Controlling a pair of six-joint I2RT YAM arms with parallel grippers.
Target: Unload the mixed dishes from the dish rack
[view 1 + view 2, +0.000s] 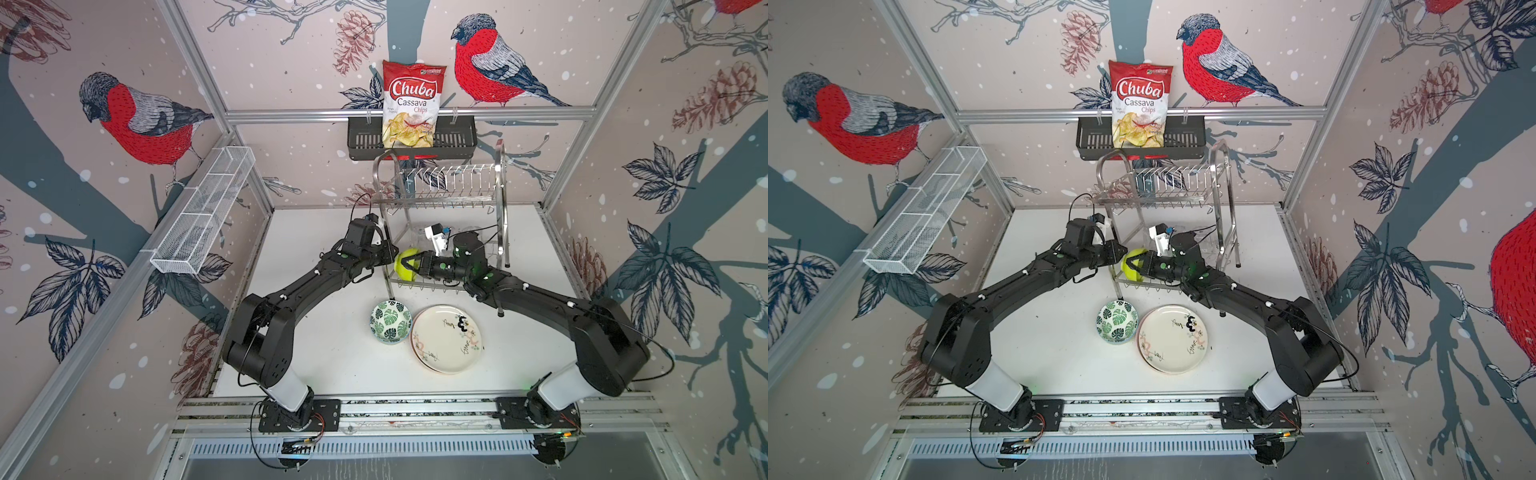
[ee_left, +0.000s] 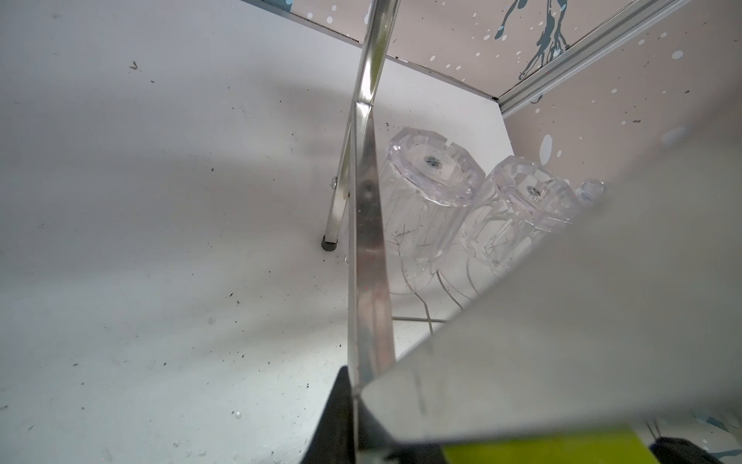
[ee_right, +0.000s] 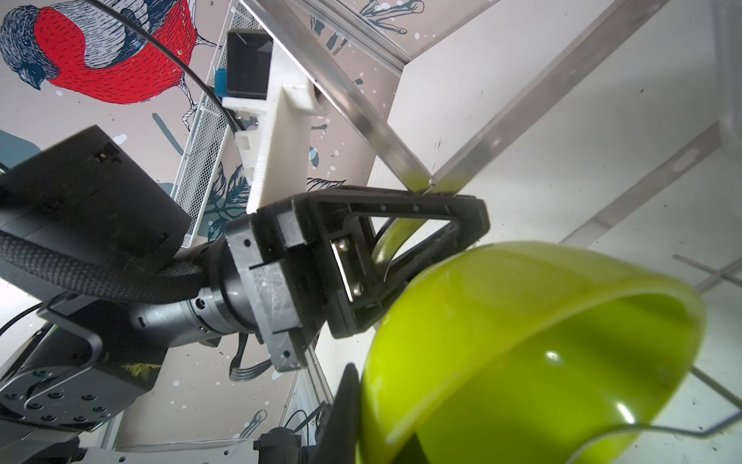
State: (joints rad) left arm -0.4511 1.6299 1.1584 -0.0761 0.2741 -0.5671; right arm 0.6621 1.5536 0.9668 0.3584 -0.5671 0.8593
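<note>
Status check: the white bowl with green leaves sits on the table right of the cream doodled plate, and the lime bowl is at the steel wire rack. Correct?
No: both top views show the white bowl with green leaves on the white table left of the cream doodled plate, not right. The lime bowl is indeed at the shiny steel wire rack.

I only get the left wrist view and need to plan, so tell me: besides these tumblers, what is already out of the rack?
Observer: A leaf bowl and a stack topped by a doodled plate stand on the table, in front of the rack.
Operator: What is that lime patch at my edge?
Observer: A lime bowl at the lower tier's left end; the right gripper is shut on it.
Operator: Anything higher up?
Observer: The upper tier holds no dishes in both top views.
</note>
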